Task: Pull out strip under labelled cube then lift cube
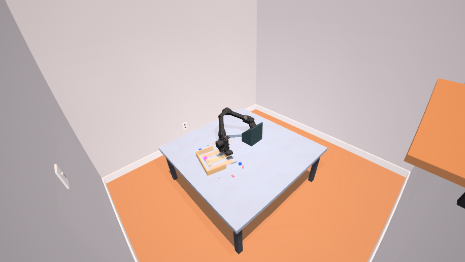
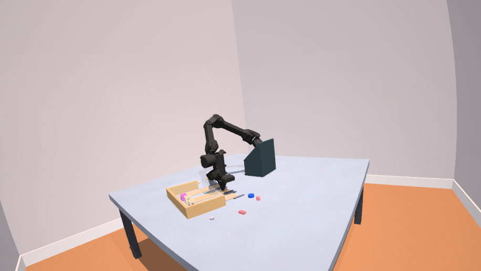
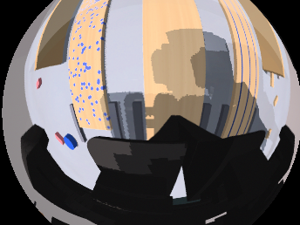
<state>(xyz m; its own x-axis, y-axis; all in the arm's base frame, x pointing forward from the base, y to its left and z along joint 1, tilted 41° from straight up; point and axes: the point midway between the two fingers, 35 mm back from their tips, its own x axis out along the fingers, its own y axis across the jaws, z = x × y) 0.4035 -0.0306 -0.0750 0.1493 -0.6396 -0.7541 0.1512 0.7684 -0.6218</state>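
A wooden tray (image 1: 216, 170) (image 2: 206, 207) holds a magenta cube (image 1: 205, 158) (image 2: 183, 197) and beige cubes (image 2: 191, 202) at its far end. No label is readable. The wrist view shows three strips: a blue-dotted strip (image 3: 87, 65) at left, a plain strip (image 3: 174, 15) in the middle, and a striped strip (image 3: 246, 65) at right. Which strip each cube rests on is too small to tell. My gripper (image 2: 222, 188) (image 3: 174, 119) is shut with nothing seen between its fingertips. It points down over the plain strip's outer end, which its fingers partly hide.
Dark upright rails (image 3: 138, 119) flank the strip ends. A dark green angled box (image 1: 252, 135) (image 2: 267, 158) stands behind the arm's reach. A blue disc (image 1: 239, 163) (image 2: 251, 195) (image 3: 71, 141) and a red block (image 1: 232, 175) (image 2: 241, 212) lie outside the tray.
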